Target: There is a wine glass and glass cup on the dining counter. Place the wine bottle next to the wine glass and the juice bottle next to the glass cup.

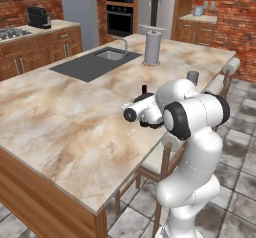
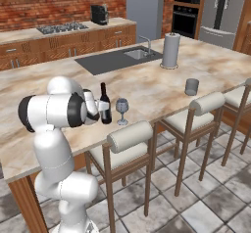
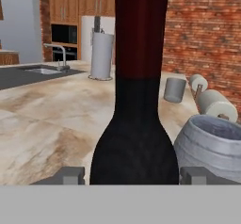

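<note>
Now the gripper (image 3: 132, 175) has its fingers apart on either side of the bottle (image 2: 104, 104), which stands upright on the counter (image 2: 147, 87) just beside the wine glass (image 2: 121, 110)

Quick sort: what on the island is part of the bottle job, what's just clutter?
Job: wine bottle standing between the open jaws; wine glass right beside it; glass cup further along; dining counter.
Clutter: paper-towel roll; sink; stools.
</note>
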Controlling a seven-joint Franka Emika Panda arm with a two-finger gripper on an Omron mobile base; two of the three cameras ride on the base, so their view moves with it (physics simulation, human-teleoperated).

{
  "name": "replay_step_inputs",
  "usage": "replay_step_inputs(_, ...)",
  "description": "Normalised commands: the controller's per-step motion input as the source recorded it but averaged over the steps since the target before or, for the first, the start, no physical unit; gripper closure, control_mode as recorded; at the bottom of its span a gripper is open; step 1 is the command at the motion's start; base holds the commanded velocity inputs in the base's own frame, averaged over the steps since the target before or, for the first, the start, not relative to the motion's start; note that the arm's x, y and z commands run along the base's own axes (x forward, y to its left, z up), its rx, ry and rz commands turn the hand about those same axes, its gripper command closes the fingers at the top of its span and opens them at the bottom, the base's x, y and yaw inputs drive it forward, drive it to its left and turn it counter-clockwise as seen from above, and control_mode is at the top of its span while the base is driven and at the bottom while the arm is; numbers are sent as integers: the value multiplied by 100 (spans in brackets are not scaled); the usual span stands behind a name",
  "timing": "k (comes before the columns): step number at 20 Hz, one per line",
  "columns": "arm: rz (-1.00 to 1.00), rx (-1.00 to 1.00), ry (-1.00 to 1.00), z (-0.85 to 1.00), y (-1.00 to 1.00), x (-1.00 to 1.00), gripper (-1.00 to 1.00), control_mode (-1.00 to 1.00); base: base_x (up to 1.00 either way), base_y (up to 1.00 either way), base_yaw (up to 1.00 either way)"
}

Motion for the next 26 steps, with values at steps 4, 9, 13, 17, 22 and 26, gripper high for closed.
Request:
replay_step_inputs(4,0,8,-17,-49,-10,-13,100,-100,0,0,0)
replay_step_inputs(9,0,8,-20,-50,-7,-16,100,-100,0,0,0)
replay_step_inputs(13,0,11,-22,-50,-8,-23,100,-100,0,0,0)
replay_step_inputs(17,0,12,-19,-47,-9,-20,100,-100,0,0,0)
replay_step_inputs(22,-2,14,-13,-44,-13,-23,100,-100,0,0,0)
replay_step_inputs(26,-2,11,-12,-37,-16,-23,100,-100,0,0,0)
